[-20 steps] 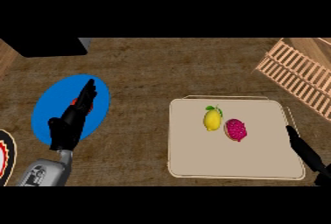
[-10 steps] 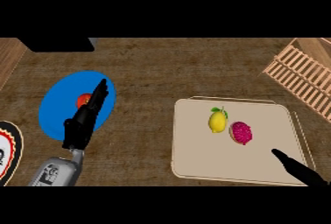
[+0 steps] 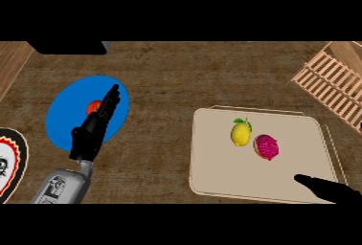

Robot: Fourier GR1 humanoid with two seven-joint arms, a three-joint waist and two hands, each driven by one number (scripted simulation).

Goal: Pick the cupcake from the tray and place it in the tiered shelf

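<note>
- We find the cupcake [image 3: 266, 146] lying on the tray [image 3: 219, 167], just beside a lemon [image 3: 241, 132]
- Right hand [image 3: 326, 189] over the tray's near right corner, fingers straight, holding nothing
- Left hand [image 3: 90, 130] well left of the tray, fingers straight, over a blue plate [image 3: 63, 115]
- Forearm markings we cannot read
</note>
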